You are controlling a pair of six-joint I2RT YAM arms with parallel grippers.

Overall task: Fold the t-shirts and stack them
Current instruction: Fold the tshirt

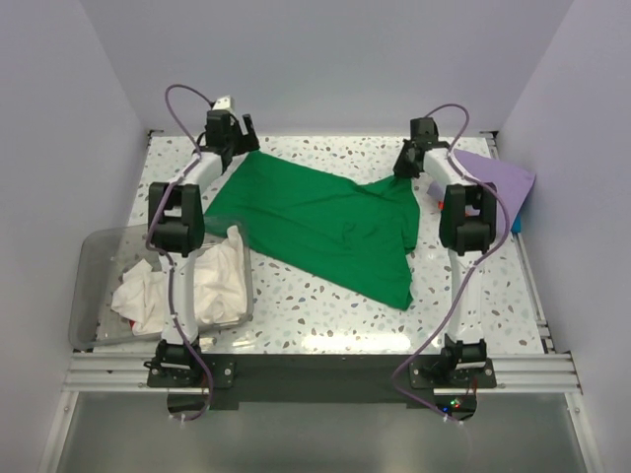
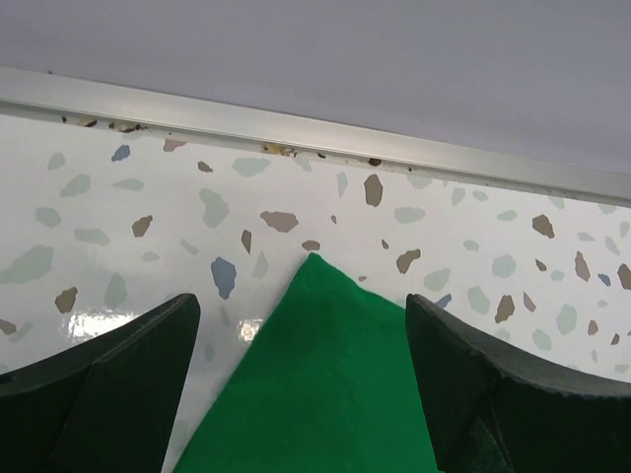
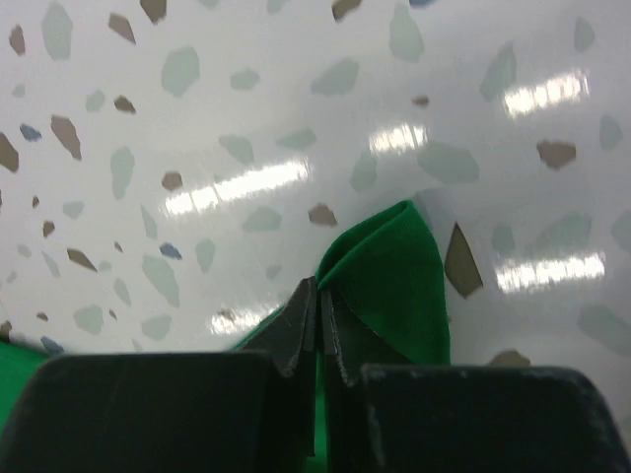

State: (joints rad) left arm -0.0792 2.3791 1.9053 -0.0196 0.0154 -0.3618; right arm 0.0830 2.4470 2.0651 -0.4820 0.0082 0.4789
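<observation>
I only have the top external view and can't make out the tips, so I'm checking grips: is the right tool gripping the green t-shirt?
Observer: Yes. The right wrist view shows the right tool shut on a folded edge of the green t-shirt.
Operator: And the left?
Observer: The left tool is open, its fingers either side of the shirt's pointed corner, not pinching it.
Operator: Is that corner at the back edge?
Observer: No. Bare table shows between it and the metal rail.

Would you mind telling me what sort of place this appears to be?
Probably a robotics lab cell: plain white walls box in a speckled table, with two arms bolted to an aluminium rail.
</observation>
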